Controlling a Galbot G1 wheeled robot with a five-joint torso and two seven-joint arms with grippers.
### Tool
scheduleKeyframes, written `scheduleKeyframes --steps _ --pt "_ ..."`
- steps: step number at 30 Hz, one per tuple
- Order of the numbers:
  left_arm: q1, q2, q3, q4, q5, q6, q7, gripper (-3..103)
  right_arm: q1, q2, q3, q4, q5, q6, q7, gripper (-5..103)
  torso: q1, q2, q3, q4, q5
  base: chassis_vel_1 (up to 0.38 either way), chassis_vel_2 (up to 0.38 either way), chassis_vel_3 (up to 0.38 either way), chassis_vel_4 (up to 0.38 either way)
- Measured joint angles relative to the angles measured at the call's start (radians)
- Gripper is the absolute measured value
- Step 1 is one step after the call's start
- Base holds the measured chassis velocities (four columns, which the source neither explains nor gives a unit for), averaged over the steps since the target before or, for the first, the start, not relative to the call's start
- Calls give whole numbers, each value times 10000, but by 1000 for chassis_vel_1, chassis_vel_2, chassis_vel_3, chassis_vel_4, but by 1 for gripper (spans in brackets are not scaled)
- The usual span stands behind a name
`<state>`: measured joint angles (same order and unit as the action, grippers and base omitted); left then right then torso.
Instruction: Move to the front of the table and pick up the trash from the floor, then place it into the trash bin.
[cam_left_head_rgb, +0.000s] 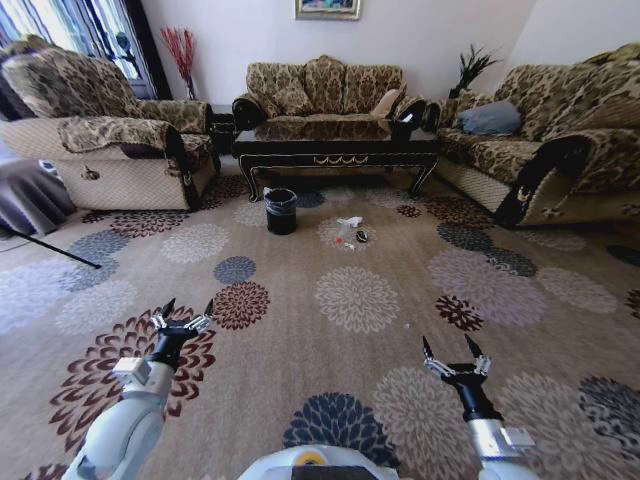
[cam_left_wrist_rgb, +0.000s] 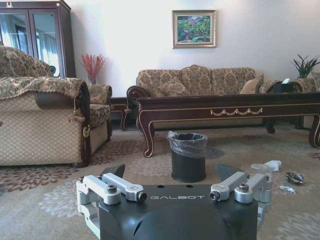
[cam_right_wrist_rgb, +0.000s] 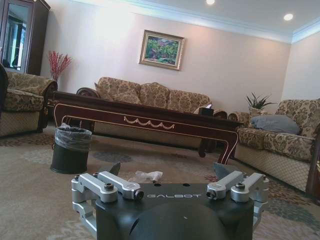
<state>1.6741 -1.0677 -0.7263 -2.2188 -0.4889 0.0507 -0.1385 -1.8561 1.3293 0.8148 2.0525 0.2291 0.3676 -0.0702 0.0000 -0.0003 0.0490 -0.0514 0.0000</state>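
Observation:
The dark glossy table (cam_left_head_rgb: 336, 145) with gold scrollwork stands ahead between the sofas, also in the left wrist view (cam_left_wrist_rgb: 230, 110) and the right wrist view (cam_right_wrist_rgb: 145, 120). On the patterned floor (cam_left_head_rgb: 350, 300) before it lies the trash (cam_left_head_rgb: 350, 232): a white crumpled piece and small scraps, seen too as trash (cam_left_wrist_rgb: 272, 166) and trash (cam_right_wrist_rgb: 145, 176). The black trash bin (cam_left_head_rgb: 281, 211) with its thin liner stands left of it; the bin (cam_left_wrist_rgb: 188, 156) and bin (cam_right_wrist_rgb: 70, 149) show in both wrist views. My left gripper (cam_left_head_rgb: 182, 309) and right gripper (cam_left_head_rgb: 452, 349) hover open, low and far short of the trash.
An armchair (cam_left_head_rgb: 110, 140) sits at the left, a sofa (cam_left_head_rgb: 325, 90) behind the table, another sofa (cam_left_head_rgb: 560, 140) at the right. A thin dark rod (cam_left_head_rgb: 55, 250) lies on the carpet at far left. Open carpet stretches between me and the table.

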Motion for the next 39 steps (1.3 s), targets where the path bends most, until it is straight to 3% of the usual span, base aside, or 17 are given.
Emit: scheduleKeyframes --steps 23,25,28,30,39 --pt "-121 78 -135 268 -258 48 -163 100 110 57 -99 -138 31 -55 17 100 -1 -1 34 0 4 -311 310 314 -306" --pt "-155 69 -129 266 -238 65 -222 100 116 63 -129 -197 34 -57 17 100 0 -1 38 -2 -14 -365 348 370 -353" --pt "-159 67 -130 191 -296 112 -274 100 146 58 -175 -280 47 -73 16 100 0 -1 39 1 8 -334 339 337 -349" --pt "-153 82 -174 154 -317 130 -285 100 226 49 -236 -354 50 -82 15 100 0 -1 41 -3 -7 -333 309 311 -331" --pt "-165 233 -262 167 -345 131 -323 100 303 2 -329 -365 81 -92 -27 100 0 -1 45 0 -1 -347 353 347 -355"
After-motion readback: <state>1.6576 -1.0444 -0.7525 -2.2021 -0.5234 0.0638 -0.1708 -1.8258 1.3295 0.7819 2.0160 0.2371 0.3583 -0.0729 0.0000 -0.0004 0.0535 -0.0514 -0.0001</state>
